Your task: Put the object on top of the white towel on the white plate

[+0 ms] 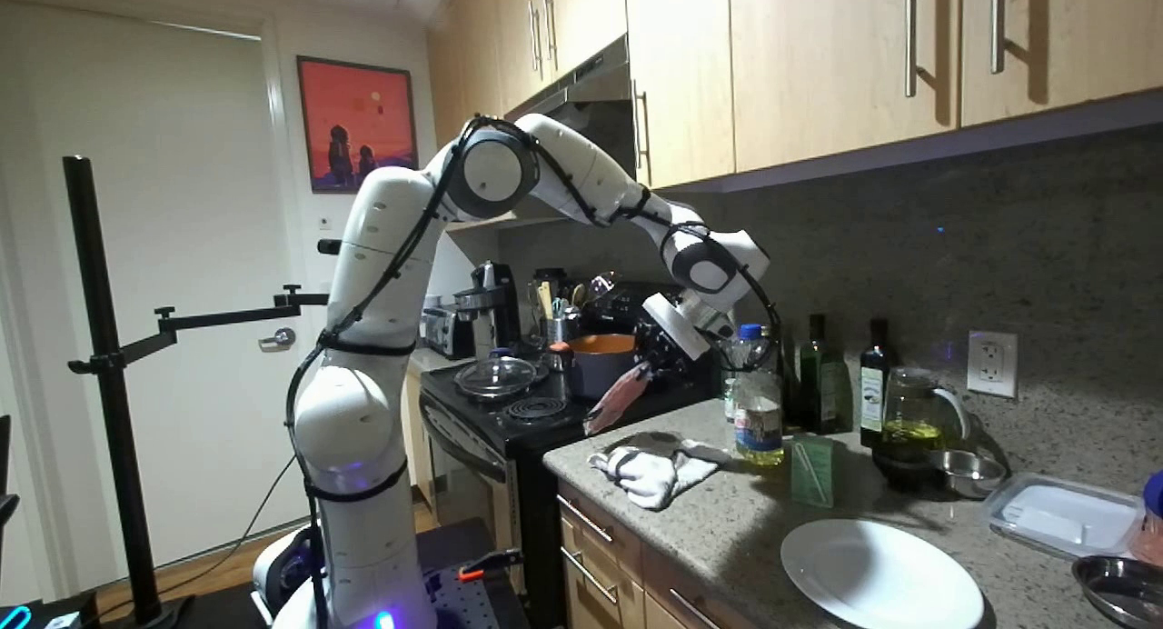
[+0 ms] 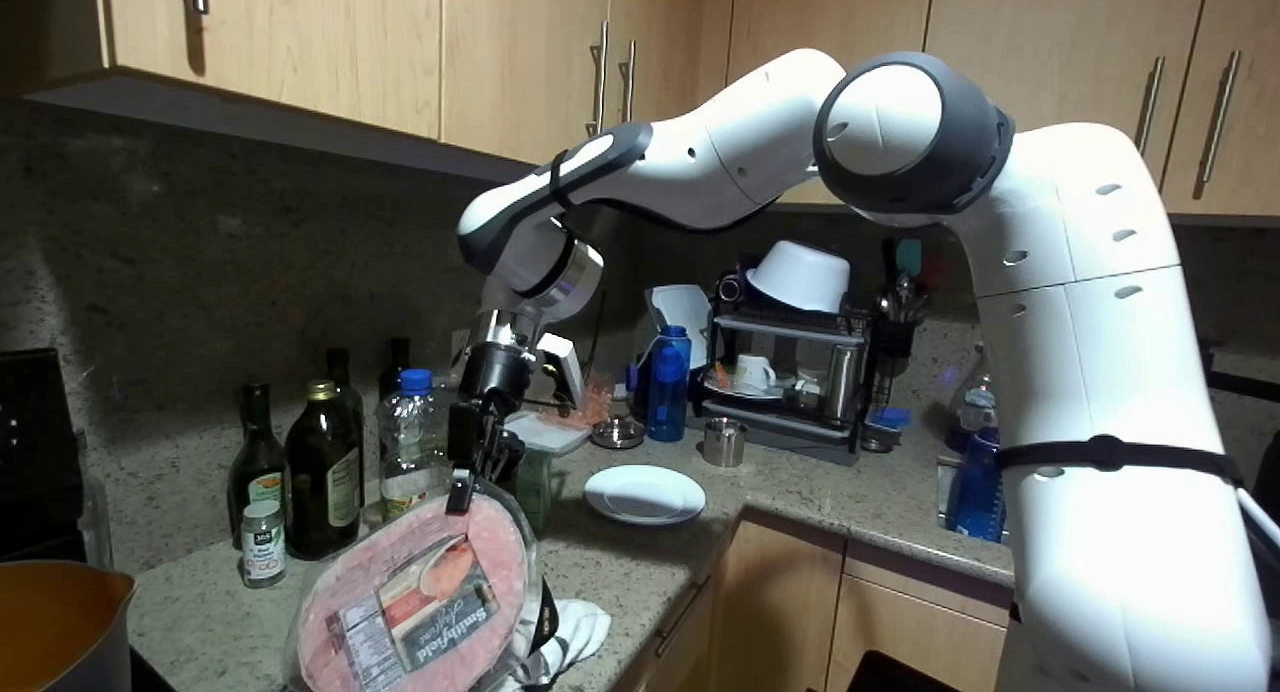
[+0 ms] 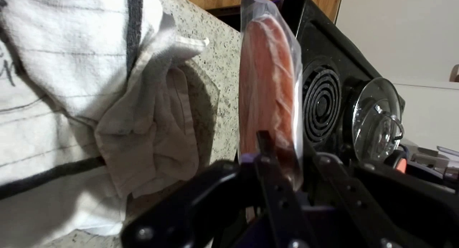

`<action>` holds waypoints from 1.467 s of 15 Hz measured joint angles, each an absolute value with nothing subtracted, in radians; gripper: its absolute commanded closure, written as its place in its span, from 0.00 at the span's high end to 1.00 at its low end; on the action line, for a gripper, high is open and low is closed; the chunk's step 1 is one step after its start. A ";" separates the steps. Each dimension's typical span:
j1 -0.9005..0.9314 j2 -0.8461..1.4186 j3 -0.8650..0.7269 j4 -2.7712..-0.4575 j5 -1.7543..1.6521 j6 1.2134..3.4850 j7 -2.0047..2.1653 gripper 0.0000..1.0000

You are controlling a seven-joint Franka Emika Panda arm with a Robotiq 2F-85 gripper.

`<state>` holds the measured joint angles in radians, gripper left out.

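A flat, oval pink package of meat [image 2: 420, 597] in clear wrap is the object, held off the counter with its face nearly upright. My gripper [image 2: 463, 492] is shut on its upper edge; in an exterior view one finger crosses the label side, and the far finger is hidden. The wrist view shows the package [image 3: 267, 90] edge-on, beside the white towel [image 3: 75, 68]. That towel [image 1: 650, 474] lies crumpled on the counter, below and to one side of the package in an exterior view. Farther along the counter, the white plate [image 1: 881, 574] lies flat with nothing on it.
A black stove [image 1: 536, 411] with an orange-lined pot [image 1: 604, 352] and a glass lid [image 1: 495, 376] adjoins the counter. Between towel and plate, toward the wall, stand an oil bottle [image 1: 759, 411] and a green box [image 1: 811, 470]. A pale tray [image 1: 1063, 515] lies beyond the plate.
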<state>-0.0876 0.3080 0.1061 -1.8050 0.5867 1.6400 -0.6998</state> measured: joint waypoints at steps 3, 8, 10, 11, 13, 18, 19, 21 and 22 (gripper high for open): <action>-0.100 0.295 0.080 -1.832 0.623 1.640 -0.727 0.05; -0.141 0.249 0.015 -1.905 0.715 1.640 -0.786 0.05; -0.160 0.222 -0.016 -1.949 0.757 1.640 -0.815 0.05; -0.168 0.207 -0.032 -1.973 0.778 1.640 -0.829 0.05; -0.180 0.176 -0.063 -2.023 0.814 1.640 -0.855 0.05; -0.196 0.101 -0.132 -2.134 0.871 1.641 -0.893 0.04; -0.200 0.088 -0.145 -2.152 0.885 1.642 -0.899 0.05; -0.210 0.065 -0.171 -2.185 0.918 1.648 -0.919 0.05; -0.216 0.055 -0.184 -2.201 0.934 1.654 -0.932 0.05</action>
<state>-0.2157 0.0550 -0.1842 -2.2007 0.9339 1.6535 -0.9317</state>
